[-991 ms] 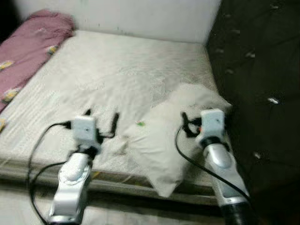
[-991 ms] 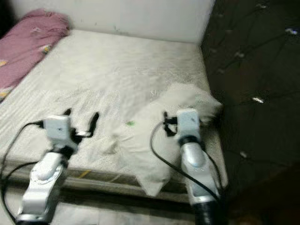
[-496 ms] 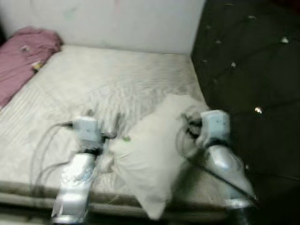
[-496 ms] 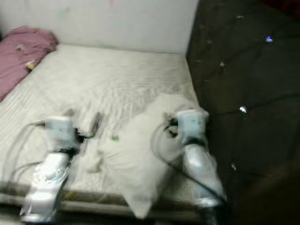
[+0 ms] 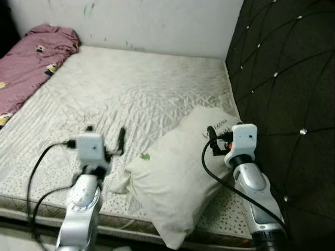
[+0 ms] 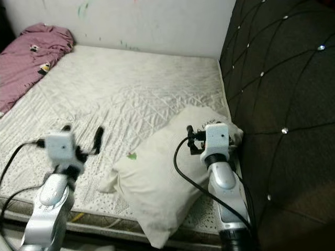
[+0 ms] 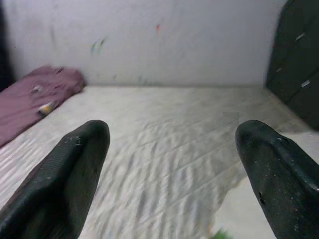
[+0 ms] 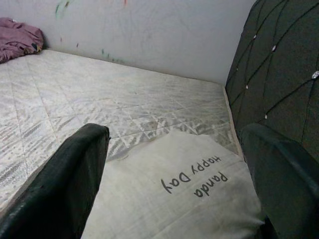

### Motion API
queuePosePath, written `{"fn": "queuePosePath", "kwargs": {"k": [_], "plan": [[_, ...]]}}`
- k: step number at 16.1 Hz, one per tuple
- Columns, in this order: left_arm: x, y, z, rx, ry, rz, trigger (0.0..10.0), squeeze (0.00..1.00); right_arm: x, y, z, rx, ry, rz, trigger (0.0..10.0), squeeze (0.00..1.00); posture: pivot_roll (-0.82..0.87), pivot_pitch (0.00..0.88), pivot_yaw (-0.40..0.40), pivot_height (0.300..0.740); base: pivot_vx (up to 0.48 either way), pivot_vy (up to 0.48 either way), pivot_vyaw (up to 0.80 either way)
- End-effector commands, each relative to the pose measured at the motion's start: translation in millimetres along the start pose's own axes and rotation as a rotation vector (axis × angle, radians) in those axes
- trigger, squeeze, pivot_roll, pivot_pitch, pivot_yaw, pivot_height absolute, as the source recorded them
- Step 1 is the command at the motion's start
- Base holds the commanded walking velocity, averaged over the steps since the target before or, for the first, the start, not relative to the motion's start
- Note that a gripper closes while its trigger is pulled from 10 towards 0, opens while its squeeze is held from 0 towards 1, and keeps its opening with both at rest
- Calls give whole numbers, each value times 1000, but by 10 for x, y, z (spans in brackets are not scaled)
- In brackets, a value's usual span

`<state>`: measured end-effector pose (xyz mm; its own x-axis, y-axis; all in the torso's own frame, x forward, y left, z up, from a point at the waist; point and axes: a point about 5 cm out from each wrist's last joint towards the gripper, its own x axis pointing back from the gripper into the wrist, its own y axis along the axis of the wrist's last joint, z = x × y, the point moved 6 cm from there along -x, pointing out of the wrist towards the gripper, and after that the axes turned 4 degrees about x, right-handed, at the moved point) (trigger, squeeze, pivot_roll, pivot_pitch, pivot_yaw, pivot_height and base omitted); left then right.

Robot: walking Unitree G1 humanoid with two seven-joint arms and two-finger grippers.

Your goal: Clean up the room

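A white pillow [image 5: 175, 180] printed "Happy Day Panda" lies askew on the near right part of the mattress [image 5: 131, 89], one corner hanging over the front edge and the other end near the headboard. My right gripper [image 8: 174, 149] hovers open just above the pillow's far end [image 8: 199, 184], nothing between its fingers; its body [image 5: 242, 140] stands beside the headboard. My left gripper [image 5: 104, 135] is open over bare mattress, left of the pillow and apart from it.
A dark tufted headboard [image 5: 282, 78] rises along the right side of the bed. A crumpled pink blanket [image 5: 31, 57] lies at the far left. A white wall [image 5: 157, 21] with small paint marks runs behind the bed.
The camera has swung and the picture has sharpened. Both arms hold about the same pose over the bed, and the pillow lies as before.
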<state>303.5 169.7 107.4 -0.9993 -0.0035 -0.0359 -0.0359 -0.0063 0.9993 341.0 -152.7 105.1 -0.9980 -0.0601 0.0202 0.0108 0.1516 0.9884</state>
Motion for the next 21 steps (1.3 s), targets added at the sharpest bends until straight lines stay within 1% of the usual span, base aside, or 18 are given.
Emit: {"fn": "queuePosePath", "kwargs": {"k": [1,2,3,5,9,15,17,19,21], "plan": [[14,45,59,-23,25,-14,10000,0,7,60,-33,-10,-10,-14,10000,0,-2,0,-30,740,0,0,0],[39,9,49,-28,7,9,10000,0,18,64,-16,-13,-3,-16,10000,0,1,0,-30,740,0,0,0],[51,-3,34,-14,0,14,10000,0,17,48,10,-16,8,-11,10000,0,4,0,-31,736,0,0,0],[34,2,28,-14,1,12,10000,0,4,47,17,-21,10,-11,10000,0,4,0,-30,716,0,0,0],[21,10,-3,-8,-6,9,10000,0,10,54,22,-23,12,-12,10000,0,1,0,-29,661,0,0,0],[-40,9,-7,-9,-7,11,10000,0,-13,59,30,-26,20,-12,10000,0,3,0,-35,595,0,0,0],[-66,41,17,-25,15,-3,10000,0,-22,50,32,-17,21,-4,10000,0,5,0,-37,595,0,0,0],[-81,22,63,-15,40,11,10000,0,-28,45,49,-20,30,-3,10000,0,3,0,-37,595,0,0,0],[-75,13,35,-3,19,16,10000,0,-33,40,64,-15,38,-1,10000,0,4,0,-39,595,0,0,0]]}}
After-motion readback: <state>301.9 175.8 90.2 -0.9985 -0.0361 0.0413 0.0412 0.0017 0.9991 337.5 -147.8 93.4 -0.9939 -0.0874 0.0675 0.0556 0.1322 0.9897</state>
